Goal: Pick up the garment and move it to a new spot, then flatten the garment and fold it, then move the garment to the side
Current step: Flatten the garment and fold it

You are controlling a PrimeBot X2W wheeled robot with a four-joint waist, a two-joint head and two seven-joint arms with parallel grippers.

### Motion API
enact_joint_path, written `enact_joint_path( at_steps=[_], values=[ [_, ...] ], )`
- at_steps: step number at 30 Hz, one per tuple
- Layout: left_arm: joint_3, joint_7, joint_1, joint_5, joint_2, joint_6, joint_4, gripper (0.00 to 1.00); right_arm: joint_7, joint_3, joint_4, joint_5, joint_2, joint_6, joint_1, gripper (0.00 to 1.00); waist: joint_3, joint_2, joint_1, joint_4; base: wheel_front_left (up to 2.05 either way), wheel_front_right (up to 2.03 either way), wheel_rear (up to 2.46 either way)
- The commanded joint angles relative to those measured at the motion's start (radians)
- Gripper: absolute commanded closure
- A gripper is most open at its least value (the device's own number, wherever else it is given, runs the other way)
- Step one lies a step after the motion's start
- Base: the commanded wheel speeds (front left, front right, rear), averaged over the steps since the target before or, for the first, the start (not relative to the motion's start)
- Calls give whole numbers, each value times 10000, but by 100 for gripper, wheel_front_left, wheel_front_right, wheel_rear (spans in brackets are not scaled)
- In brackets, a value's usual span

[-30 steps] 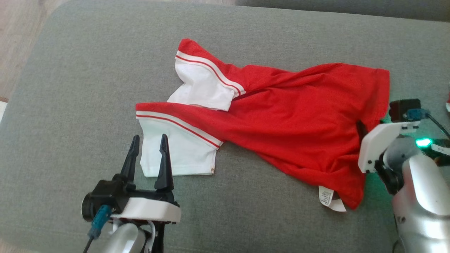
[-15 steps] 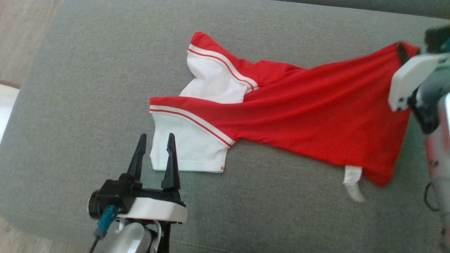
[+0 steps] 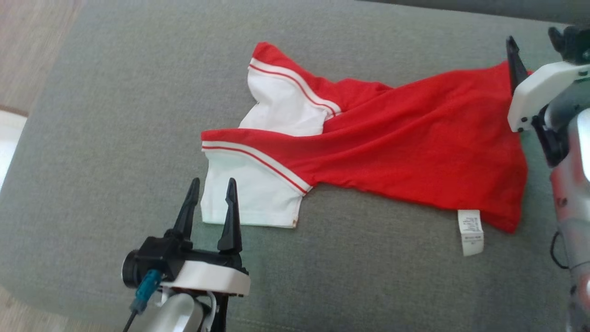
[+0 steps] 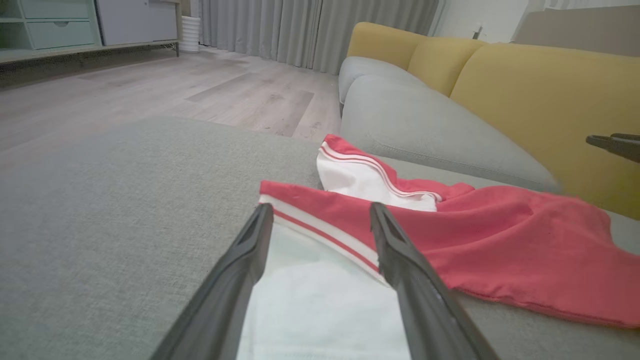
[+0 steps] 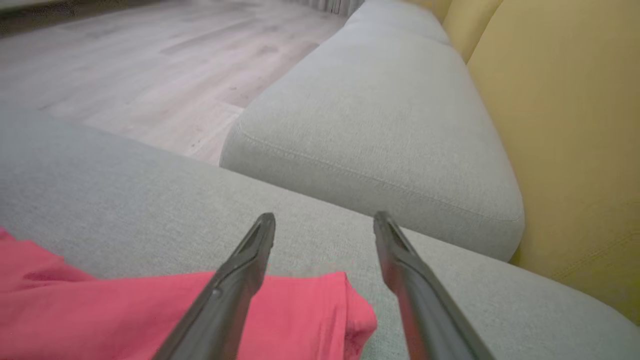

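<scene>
The garment (image 3: 396, 152) lies twisted across the middle of the grey cushion (image 3: 115, 115), the left pincer (image 3: 213, 182) wide and empty over its white panel (image 3: 249, 203) at the cushion's near edge, the right pincer (image 5: 325, 216) equally wide and empty over the red corner (image 5: 345, 300) at the cushion's far right. A closing grab could catch only the top layer, or cushion fabric too, and drag the twist instead of flattening it. The head view gives the whole outline and care label (image 3: 471, 230); the wrist views give instead the yellow backrest (image 4: 525, 90) behind the cushion.
</scene>
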Motion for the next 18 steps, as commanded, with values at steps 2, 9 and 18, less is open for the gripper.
enact_joint_path(
  at_steps=[2,9,18],
  values=[
    [323,-96,-265,67,35,-86,-187,0,-679,-31,-388,-115,220,-7,-7,0,-307,0,-1,-303,0,0,0],
    [348,-43,15,-24,188,-62,-29,0,-1976,-437,-1263,-142,1018,-7,1473,0,-1040,0,-1,-946,0,0,0],
    [491,46,651,-208,495,106,63,0,-2548,-989,-3591,-448,2019,-7,4682,0,-1821,0,-1,-1458,0,0,0]
  ],
)
